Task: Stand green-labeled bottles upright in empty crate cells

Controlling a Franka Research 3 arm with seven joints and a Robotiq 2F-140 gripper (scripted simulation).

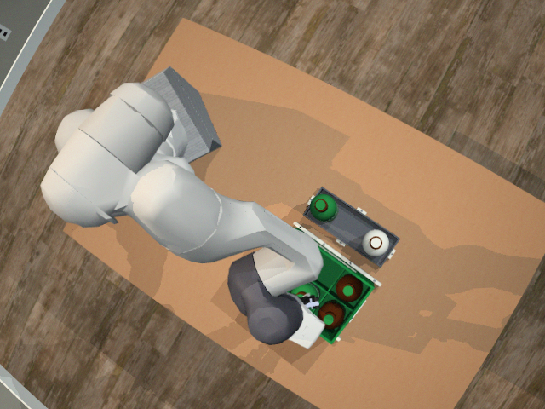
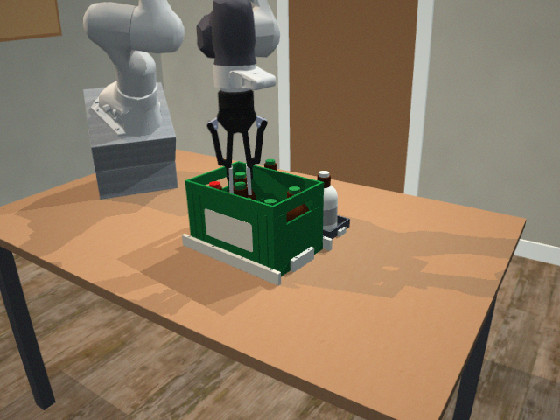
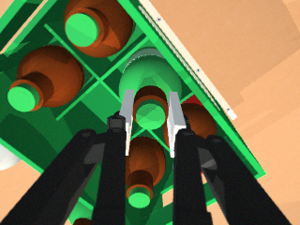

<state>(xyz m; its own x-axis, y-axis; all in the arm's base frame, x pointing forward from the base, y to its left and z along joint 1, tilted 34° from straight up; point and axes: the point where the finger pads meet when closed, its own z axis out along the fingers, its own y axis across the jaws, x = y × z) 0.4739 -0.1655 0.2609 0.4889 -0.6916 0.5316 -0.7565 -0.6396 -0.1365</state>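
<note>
Pinching a green-labeled bottle point(image 1: 306, 289) point(image 2: 240, 185) point(image 3: 150, 77) by its neck, our gripper point(image 1: 310, 302) point(image 2: 241, 192) point(image 3: 150, 103) reaches into the green crate point(image 1: 333, 337) point(image 2: 264, 234) point(image 3: 257, 167), where we see the bottle in a cell. Nearby, our tray point(image 1: 347, 224) point(image 2: 346, 223) holds another green bottle point(image 1: 323, 207) point(image 2: 270, 165) and a white one point(image 1: 375, 243) point(image 2: 329, 206).

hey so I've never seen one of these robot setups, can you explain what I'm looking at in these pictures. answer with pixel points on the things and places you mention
It's one robot arm with a two-fingered gripper point(image 1: 312, 302) point(image 2: 240, 180) point(image 3: 150, 103) at its end. One picture looks down from above, one from the side of the table, and one from the arm's wrist, past the fingers.

On the table stand a green crate point(image 1: 330, 340) point(image 2: 267, 234) point(image 3: 241, 152), divided into cells with brown bottles inside, and a dark tray point(image 1: 347, 224) point(image 2: 345, 222). The tray carries a green-labeled bottle point(image 1: 323, 207) and a white-labeled one point(image 1: 375, 243) point(image 2: 329, 203).

The gripper is closed on the neck of another green-labeled bottle point(image 1: 306, 289) point(image 2: 240, 187) point(image 3: 150, 77), which is in the crate.
</note>
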